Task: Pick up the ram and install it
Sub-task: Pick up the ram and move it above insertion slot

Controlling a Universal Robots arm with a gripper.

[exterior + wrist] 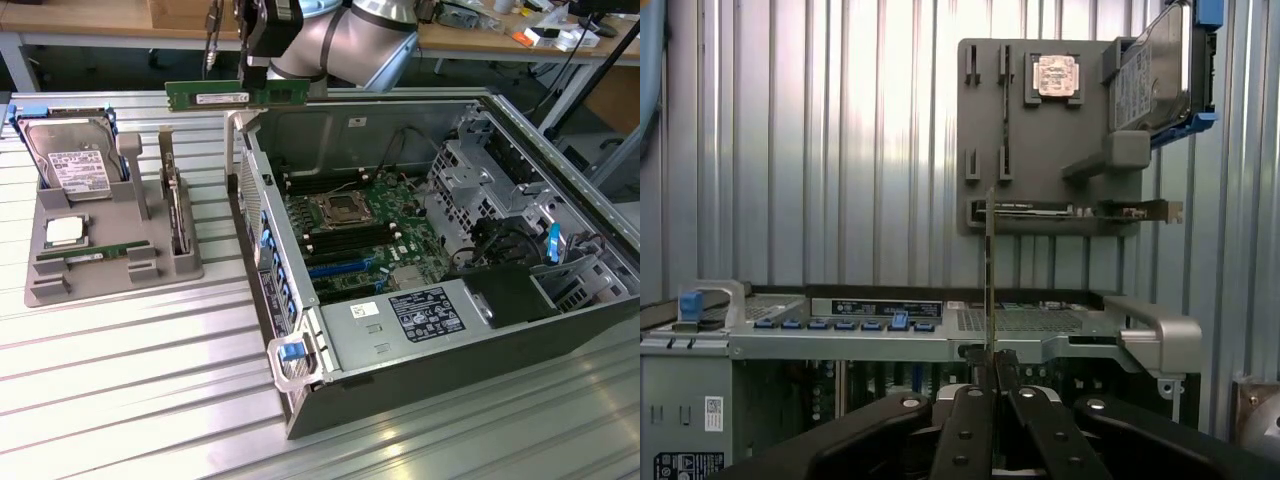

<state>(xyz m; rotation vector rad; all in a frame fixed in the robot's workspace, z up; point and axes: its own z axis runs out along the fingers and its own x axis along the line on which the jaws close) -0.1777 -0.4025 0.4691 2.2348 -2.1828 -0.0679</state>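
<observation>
The ram (210,97) is a long green stick with a white label, held level in the air above the open computer case's far left corner. My gripper (257,80) is shut on its upper edge, right of the label. In the wrist view the ram (989,260) shows edge-on, rising from between the black fingers (970,420) of the gripper (990,362). The motherboard (350,225) lies inside the case, with black memory slots (340,243) and blue slots (338,268) beside the processor socket.
A grey holder tray (110,275) stands at the exterior view's left with a hard drive (75,165), a square silver processor chip (65,232), another green stick (85,256) and an upright card (177,215). Drive cages (480,180) and cables fill the case's far end.
</observation>
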